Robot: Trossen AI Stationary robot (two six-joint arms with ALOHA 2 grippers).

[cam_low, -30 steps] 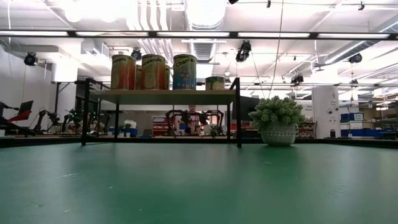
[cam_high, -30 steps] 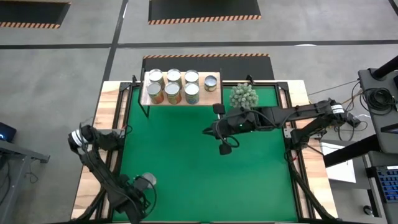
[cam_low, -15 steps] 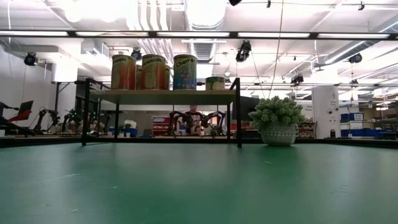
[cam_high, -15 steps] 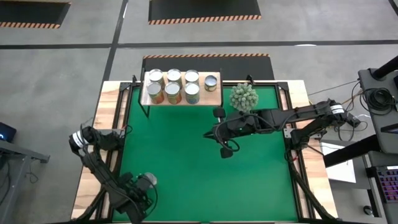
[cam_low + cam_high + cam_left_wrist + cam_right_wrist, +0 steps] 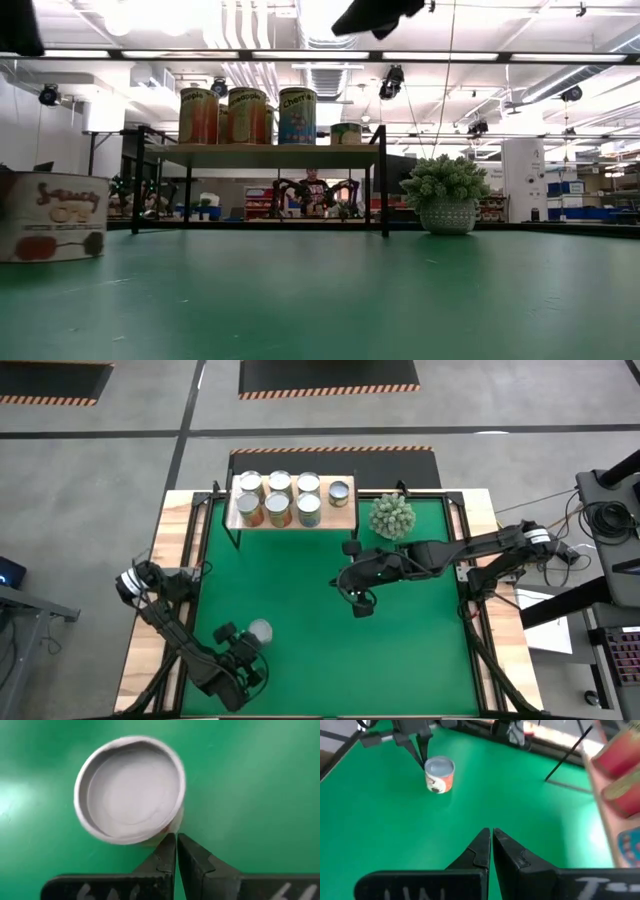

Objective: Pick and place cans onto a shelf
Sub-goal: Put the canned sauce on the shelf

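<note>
You had 7 cans [image 5: 279,498] on the shelf [image 5: 343,518] at the far edge of the tabletop [image 5: 300,610]: 2 rows of 3 toward its left end, plus 1 shorter can [image 5: 339,492] alone nearer the right end. In the low view the shelf cans stood upright on the wood board, orange labels at left, a blue one [image 5: 297,115] next, the short one [image 5: 346,133] at right.

1 more can [image 5: 260,631], orange label w/ silver top, stood upright on the green mat near the front-left of the tabletop, well apart from the shelf. Your left gripper [image 5: 246,647] was just beside it, fingers [image 5: 167,855] pressed together, tips at the can's rim [image 5: 130,787] but not around it; can't tell if they touched. The right wrist view showed the same: can [image 5: 439,774] on the mat, left fingers [image 5: 422,750] coming down at its edge.

Your right gripper [image 5: 491,845] hung above mid-tabletop, near the potted plant [image 5: 391,515], fingers also together, holding nothing. The plant sat right of the shelf, near it.
</note>
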